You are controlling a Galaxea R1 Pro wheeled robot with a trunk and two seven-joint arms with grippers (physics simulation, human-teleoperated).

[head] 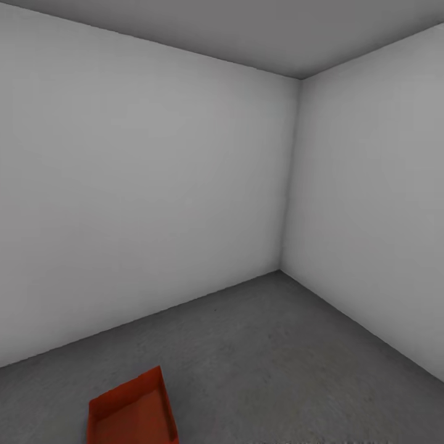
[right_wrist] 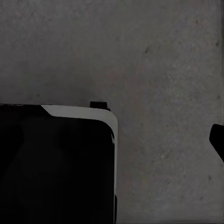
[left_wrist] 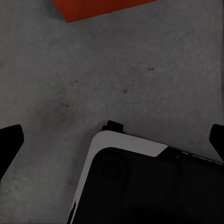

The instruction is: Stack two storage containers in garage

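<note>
Grey garage floor carried one unmarked orange bin; my left claw hung apart, the right claw's state I couldn't tell.

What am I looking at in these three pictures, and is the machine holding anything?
This is a simulated wheeled robot with two arms, each ending in a two-fingered gripper. The large picture comes from a camera on its head, looking forward and down into a bare room corner with pale grey walls and a rough dark grey floor. One orange-red storage container, open-topped and apparently empty, rests on that floor near the picture's bottom edge.

The two smaller pictures come from cameras near each gripper, aimed down at the floor. In the left wrist view, the dark fingertips of the left gripper sit far apart at the picture's edges with nothing between them, so it is open and empty; a corner of the container shows too. The black and white shape is part of the robot's own body. In the right wrist view, one fingertip shows, so I cannot tell that gripper's state.
</note>
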